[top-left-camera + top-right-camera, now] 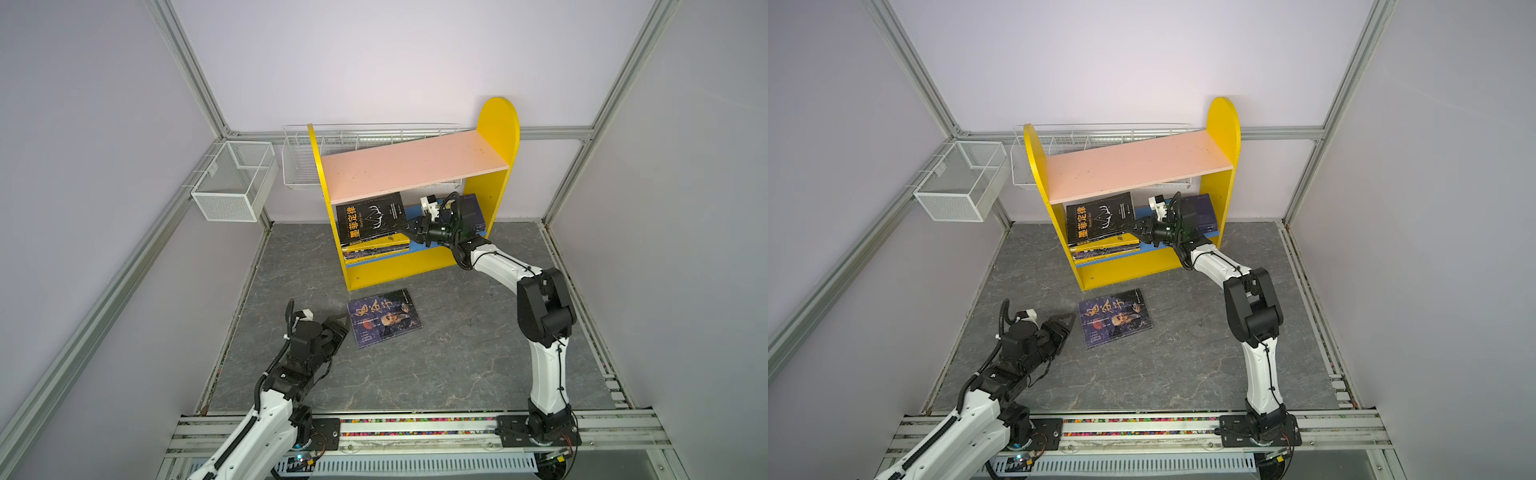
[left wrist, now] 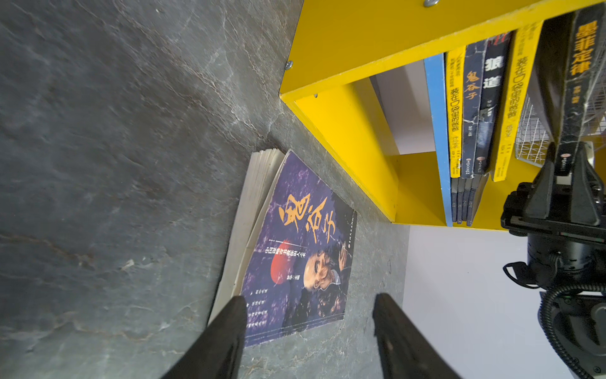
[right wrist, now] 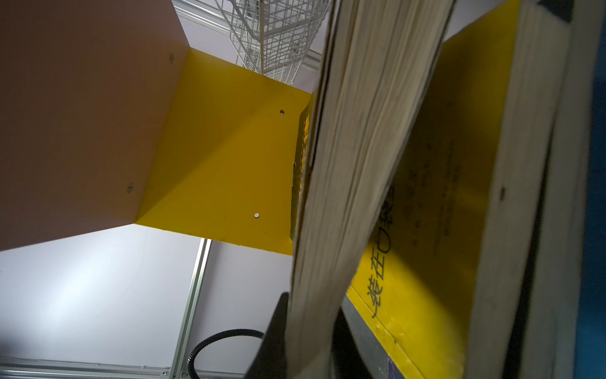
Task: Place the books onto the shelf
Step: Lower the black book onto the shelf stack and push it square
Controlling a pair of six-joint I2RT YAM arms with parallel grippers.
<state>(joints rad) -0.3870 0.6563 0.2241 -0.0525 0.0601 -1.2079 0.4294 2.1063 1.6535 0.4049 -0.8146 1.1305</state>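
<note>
1. As both top views show, the right gripper (image 1: 411,233) (image 1: 1136,231) clamps the black book (image 1: 370,216) (image 1: 1100,216) 墨菲定律, tilted on the shelf's (image 1: 498,124) lower stack (image 1: 374,250), spine along the front.
2. Left wrist: left gripper (image 2: 310,302) parted, empty, beside the flat navy book (image 2: 295,246) 鬼谷子.
3. Right wrist: the black book (image 3: 344,164), pages outward, between the jaws.

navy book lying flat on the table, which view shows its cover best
The left wrist view: the navy book is close and large, with the title and page edges clear. Both top views show it whole but small. The right wrist view does not show it.
</note>
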